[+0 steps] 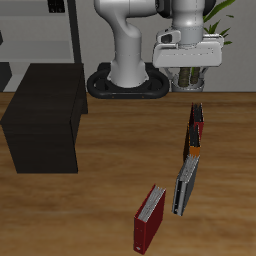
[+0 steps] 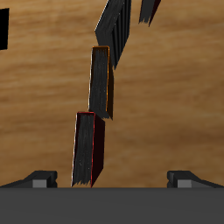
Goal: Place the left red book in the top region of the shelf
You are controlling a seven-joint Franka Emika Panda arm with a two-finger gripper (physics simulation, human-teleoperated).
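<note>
The left red book (image 1: 197, 119) stands on edge on the table, the farthest back in a row of books; it is thin, crimson, with a dark edge. It also shows in the wrist view (image 2: 87, 150), dark with red borders, off centre between the fingers and closer to one of them. My gripper (image 1: 189, 80) hangs above it, open and empty, well clear of its top edge; both fingertips (image 2: 36, 178) show in the wrist view, spread wide. The shelf (image 1: 42, 128), a low matte black cabinet, stands across the table, far from the gripper.
The row runs toward the table's front edge: an orange-black book (image 1: 191, 146), a grey book (image 1: 184, 186), then a maroon book (image 1: 150, 218) with a grey-white page block. A pale grey open rack (image 1: 45, 30) stands behind the cabinet. A plant (image 1: 222, 35) is behind the gripper.
</note>
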